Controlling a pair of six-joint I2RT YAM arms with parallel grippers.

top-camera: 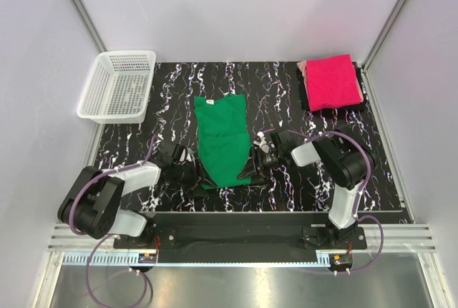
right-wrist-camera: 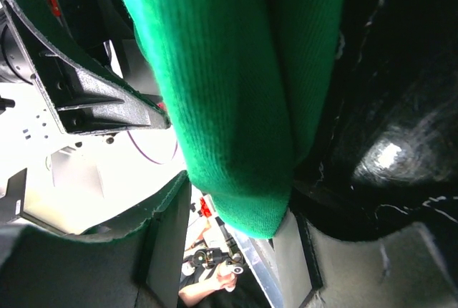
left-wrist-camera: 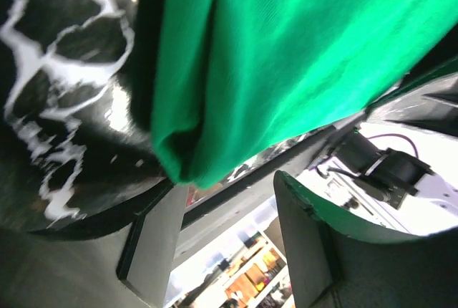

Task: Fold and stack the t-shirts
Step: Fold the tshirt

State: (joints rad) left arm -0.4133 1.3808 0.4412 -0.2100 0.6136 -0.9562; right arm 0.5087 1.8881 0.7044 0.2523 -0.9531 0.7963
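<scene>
Left end effector [top-camera: 197, 177] and right end effector [top-camera: 255, 167] straddle the green t-shirt [top-camera: 223, 140].

Left arm [top-camera: 107, 195], right arm [top-camera: 343, 168]: black joint housings, white link covers. Purple cables [top-camera: 89, 279] loop at bases; jaws dark, ribbed, green-edged.

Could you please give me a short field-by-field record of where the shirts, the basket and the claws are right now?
green t-shirt: flat mid-table, sleeves folded in, neck label at far end
pink t-shirt: folded, far right corner
white mesh basket: far left corner
left claw: open, at the green t-shirt's near left edge
right claw: open, the shirt's near right edge between its fingers
</scene>
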